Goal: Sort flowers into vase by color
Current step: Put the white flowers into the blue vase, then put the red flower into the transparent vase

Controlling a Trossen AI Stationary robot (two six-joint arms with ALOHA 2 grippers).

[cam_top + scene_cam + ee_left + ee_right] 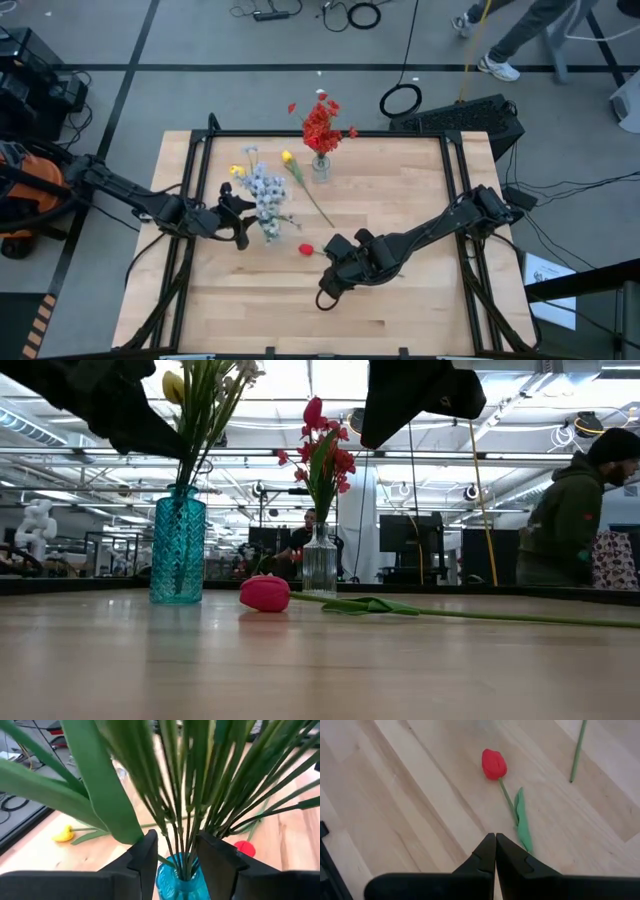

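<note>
A: Step in hand?
B: Placing stems in blue vase (177,880), bench centre-left. Left tool (175,851) fingers apart around stalks above vase mouth; likely releasing.
A: Right tool (495,851)?
B: Fingers together, empty, hovering near red tulip (494,763) lying on bench, at its five o'clock.
A: Next?
B: Probably opening, gripping tulip stalk, carrying toward clear vase (321,166) of red blooms, twelve o'clock.
</note>
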